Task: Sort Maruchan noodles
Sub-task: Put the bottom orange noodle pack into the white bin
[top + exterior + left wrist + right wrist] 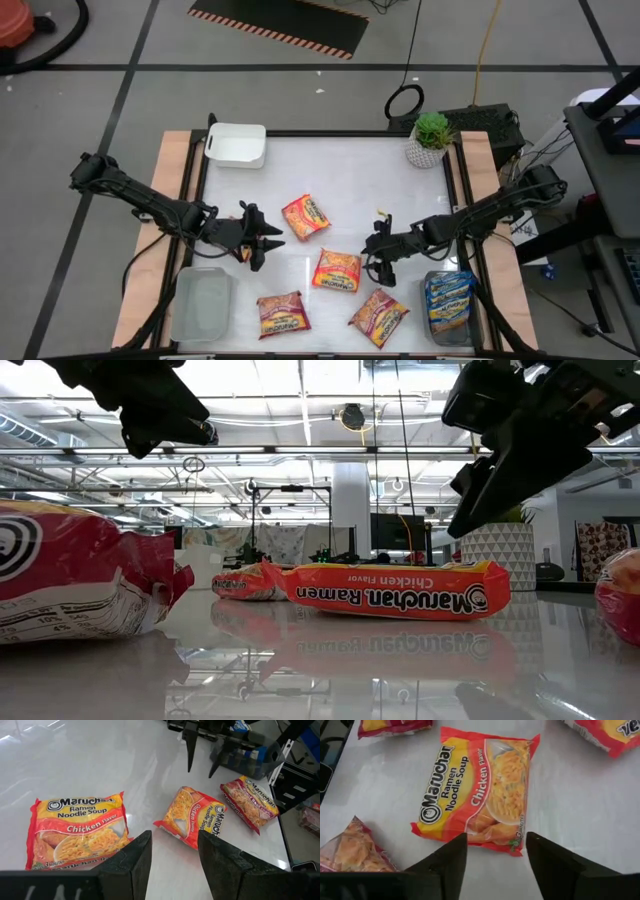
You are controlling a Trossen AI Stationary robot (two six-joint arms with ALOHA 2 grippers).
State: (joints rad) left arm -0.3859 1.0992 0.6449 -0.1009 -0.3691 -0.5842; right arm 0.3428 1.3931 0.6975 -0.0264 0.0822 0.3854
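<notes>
Packets look light, flat and crinkly, with brittle noodle blocks inside and slick wrappers on a glossy table, so you should expect sliding if you push. Pinch across a crimped end seam or straddle the short edge, and don't crush the middle

Packets lie loose mid-table: orange-red chicken upper packet and centre packet, maroon lower-left packet and lower-right packet. All lie apart from each other

Left gripper sits just left of the upper packet, fingers spread and empty; its wrist view shows that packet close in front. Right gripper hovers just right of the centre packet, fingers also apart, nothing held; wrist view has that packet's edge between the tips

Bins: right bin, clear, near right corner, holds blue packets, count unclear. Left bin, clear, near left corner, looks empty. White bin at far left, nothing visible inside

You'd likely route the orange-red ones to an empty bin, since blue already has the right one
</notes>
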